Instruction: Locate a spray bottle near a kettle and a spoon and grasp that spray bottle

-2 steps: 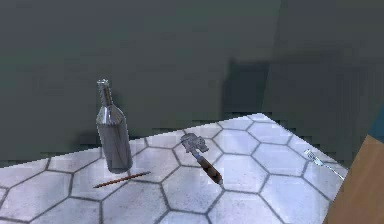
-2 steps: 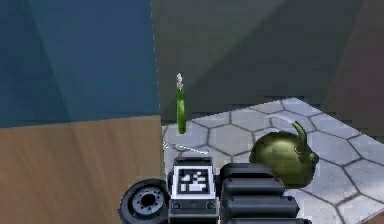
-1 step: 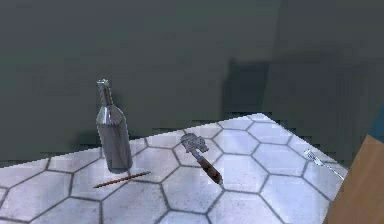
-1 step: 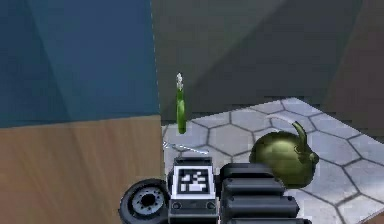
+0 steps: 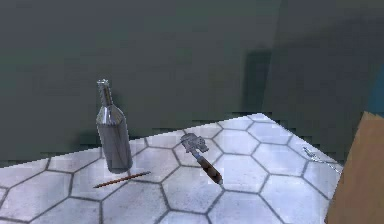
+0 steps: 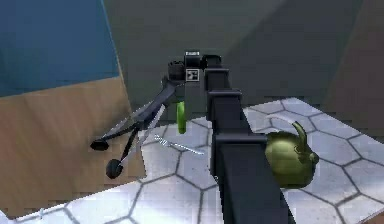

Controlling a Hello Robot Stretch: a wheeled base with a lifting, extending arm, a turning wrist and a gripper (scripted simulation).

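In the arm side view the dark arm (image 6: 235, 140) rises from the bottom edge over a hexagon-tiled countertop (image 6: 340, 140). Its gripper (image 6: 106, 157) reaches down to the left, and its thin fingers (image 6: 135, 125) end in front of a brown wooden panel. A slim green thing (image 6: 182, 112), perhaps the spray bottle, shows just beside the gripper's body. I cannot tell whether the gripper holds anything. An olive-green kettle (image 6: 290, 155) stands right of the arm. A thin silvery utensil (image 6: 183, 148), possibly the spoon, lies on the tiles under the gripper.
In the forward view a tall grey bottle (image 5: 112, 128) stands on the tiled countertop (image 5: 250, 165), with a thin stick (image 5: 122, 181) in front of it and a corkscrew-like tool (image 5: 200, 155) to its right. A brown panel (image 5: 360, 175) rises at the right edge. Dark walls lie behind.
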